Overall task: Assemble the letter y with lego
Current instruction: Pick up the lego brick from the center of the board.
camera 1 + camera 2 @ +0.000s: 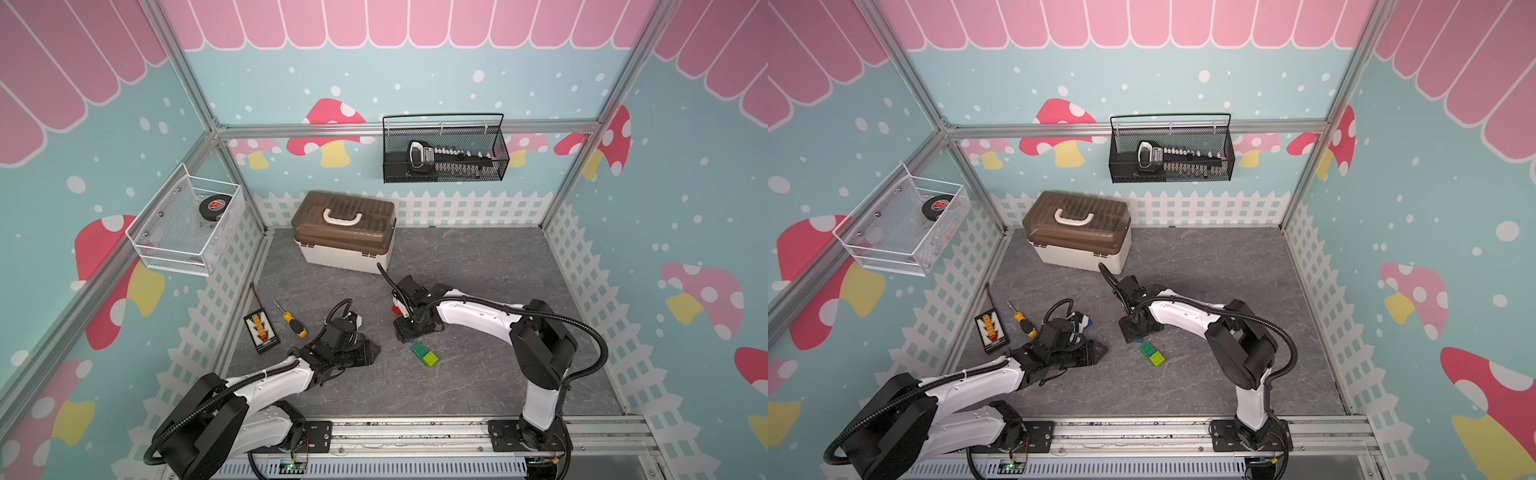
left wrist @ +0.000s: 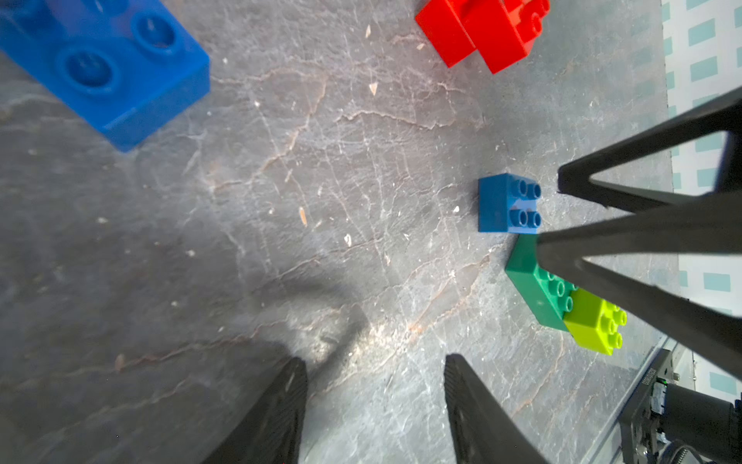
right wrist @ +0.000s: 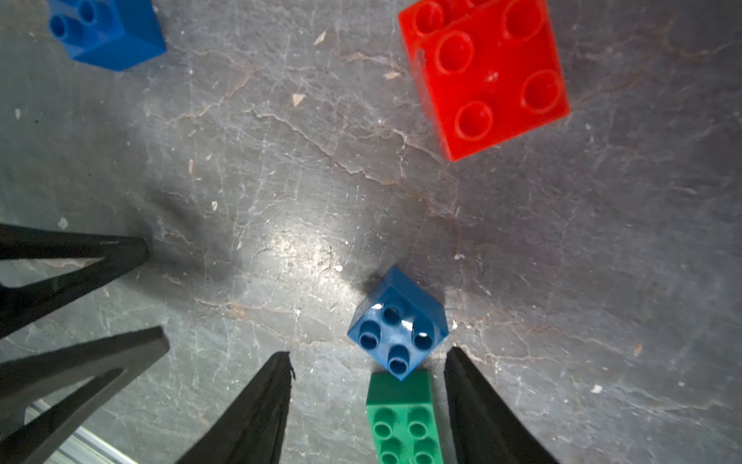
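My right claw (image 3: 369,353) hangs part open, empty, over the green bar (image 3: 403,418) — I must square to the skewed blue brick (image 3: 397,321) at its end.

Open grey tabletop (image 1: 478,266) lies right of the bricks (image 1: 424,354); toolbox (image 1: 345,232) and screwdriver (image 1: 295,326) crowd the left.

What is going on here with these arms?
A build from toy bricks is under way. The right gripper stands open over the dark green bar, where a small blue brick lies skewed at one end, not pressed on. A lime brick is joined at the bar's other end. The left gripper hovers open and empty nearby. The red bricks and another blue brick lie apart.
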